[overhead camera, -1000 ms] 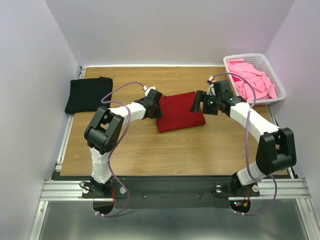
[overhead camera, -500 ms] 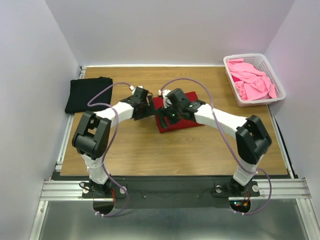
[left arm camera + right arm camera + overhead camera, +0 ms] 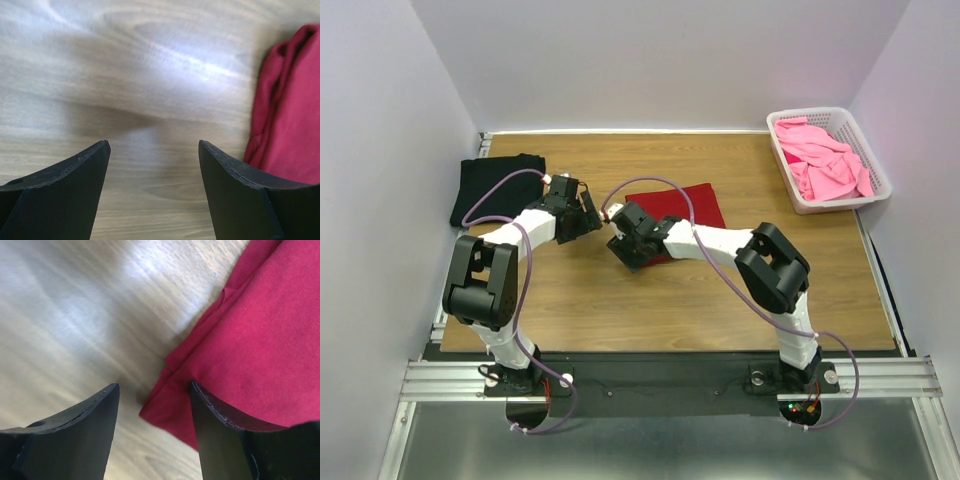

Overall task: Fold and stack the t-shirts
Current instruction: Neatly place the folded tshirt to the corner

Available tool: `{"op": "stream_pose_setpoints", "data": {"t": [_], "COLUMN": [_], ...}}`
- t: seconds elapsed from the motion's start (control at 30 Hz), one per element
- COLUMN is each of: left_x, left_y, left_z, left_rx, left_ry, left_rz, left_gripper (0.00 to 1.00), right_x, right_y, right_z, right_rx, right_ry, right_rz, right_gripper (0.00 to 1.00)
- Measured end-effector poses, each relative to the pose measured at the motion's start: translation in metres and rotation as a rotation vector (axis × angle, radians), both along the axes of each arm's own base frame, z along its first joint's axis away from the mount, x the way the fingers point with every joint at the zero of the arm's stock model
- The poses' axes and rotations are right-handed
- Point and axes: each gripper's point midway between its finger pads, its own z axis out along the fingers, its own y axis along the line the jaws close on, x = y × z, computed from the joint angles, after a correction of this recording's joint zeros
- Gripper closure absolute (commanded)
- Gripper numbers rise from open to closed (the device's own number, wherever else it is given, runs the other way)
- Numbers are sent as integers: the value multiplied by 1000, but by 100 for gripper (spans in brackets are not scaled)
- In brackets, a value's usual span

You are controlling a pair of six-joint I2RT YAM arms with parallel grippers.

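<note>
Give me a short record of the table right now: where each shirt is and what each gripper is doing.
red shirt: folded, lying flat mid-table
black shirt: folded, far left corner
pink shirts: crumpled in the white basket, far right
left gripper: open, over bare wood just left of the red shirt
right gripper: open, at the red shirt's near left corner, cloth edge between its fingers
stack: not yet made; red and black shirts lie apart

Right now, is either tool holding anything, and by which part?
Nothing is held. The left tool is open over the table; the right tool is open around the corner of the dark red t-shirt, unclamped.
</note>
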Motion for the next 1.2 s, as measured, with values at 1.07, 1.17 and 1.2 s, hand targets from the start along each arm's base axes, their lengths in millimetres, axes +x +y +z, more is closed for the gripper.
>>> {"op": "stream_pose_setpoints", "data": {"t": [1.07,1.17,1.2], "left_x": [-18,-15,-14], "left_y": [-49,-62,-66], "left_z": [8,16,18], "left_rx": [-222,-285,-308], "left_ry": [19,5,2], "left_rz": [-65,-67,-63], "left_gripper": [4,3,3], "right_x": [20,23,25], "right_y": [-15,-15,-16], "right_z": [17,33,40], "right_rx": [-27,22,46], "right_ry": [-106,-106,-107], "right_rz": [-134,-149,-160], "right_gripper": [99,100,100]}}
